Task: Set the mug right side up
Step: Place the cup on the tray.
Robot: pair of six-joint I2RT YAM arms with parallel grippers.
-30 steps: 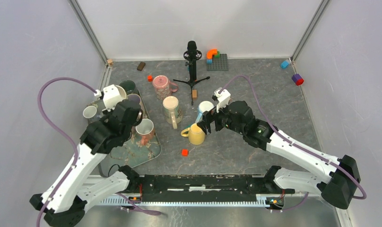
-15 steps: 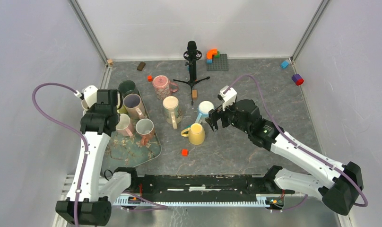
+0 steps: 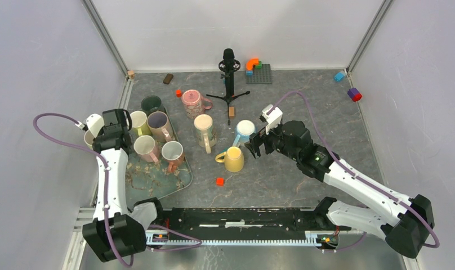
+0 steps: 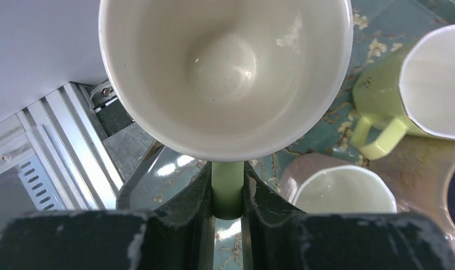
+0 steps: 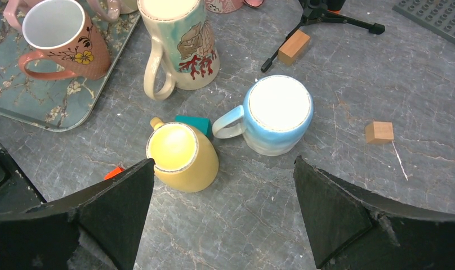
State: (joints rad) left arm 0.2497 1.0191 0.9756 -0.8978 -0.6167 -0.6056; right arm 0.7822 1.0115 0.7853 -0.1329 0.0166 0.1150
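Grey marbled table (image 5: pixel 338 185), walled on three sides, with a blossom-patterned teal tray (image 4: pixel 335 121) at its left.

**Left tool.** The left gripper (image 4: pixel 227 180) is clamped on the pale handle (image 4: pixel 227 198) of a cream mug (image 4: pixel 225 73). The mug's mouth faces the wrist camera and its inside is fully visible, so it reads as mouth-up. It hangs over the tray's left corner. Its base is clear of the tray. A lime-green mug (image 4: pixel 416 84) and a pink mug (image 4: pixel 338 194) stand mouth-up on the tray just beside it.

**Right tool.** The right gripper (image 5: pixel 222 169) holds nothing, its fingers spread wide. It hovers over a yellow mug (image 5: pixel 182 157) and a blue mug (image 5: pixel 279 112), both apparently base-up on the table.

**Progress (judgement).** The cream mug appears righted. Setting it down and releasing it remain. Both mugs under the right tool are not yet turned.

**Pose.** The left arm rises steeply from its base, wrist pitched down over the tray edge. The right arm stretches low and diagonally toward the table centre.
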